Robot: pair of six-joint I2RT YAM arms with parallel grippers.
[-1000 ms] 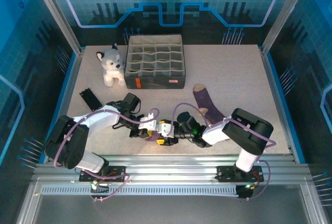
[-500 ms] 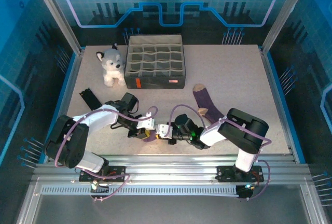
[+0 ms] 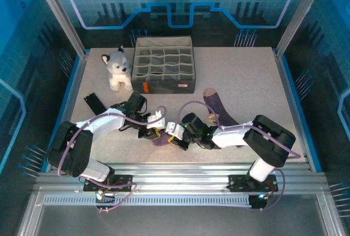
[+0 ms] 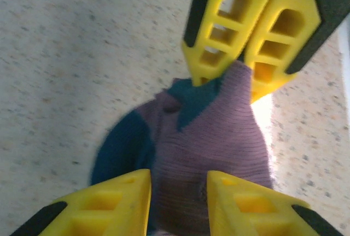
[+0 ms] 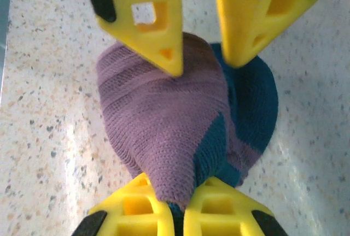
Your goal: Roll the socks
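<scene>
Two socks share the tabletop (image 3: 257, 77). The tan-toed purple sock (image 3: 219, 110) lies flat and untouched right of centre. The purple and teal sock (image 5: 164, 127) sits bunched in a loose bundle near the front edge, between both claws. The right claw (image 5: 178, 195) is pressed together on a fold of purple knit at one end of the bundle. The left claw (image 5: 203, 64) is partly spread at the opposite end, its tips resting on the knit without pinching it. A clean roll likely calls for the right claw to hold its fold taut while the left takes a deeper bite across the full width. That would tuck the teal toe inside rather than let it spill out sideways.
</scene>
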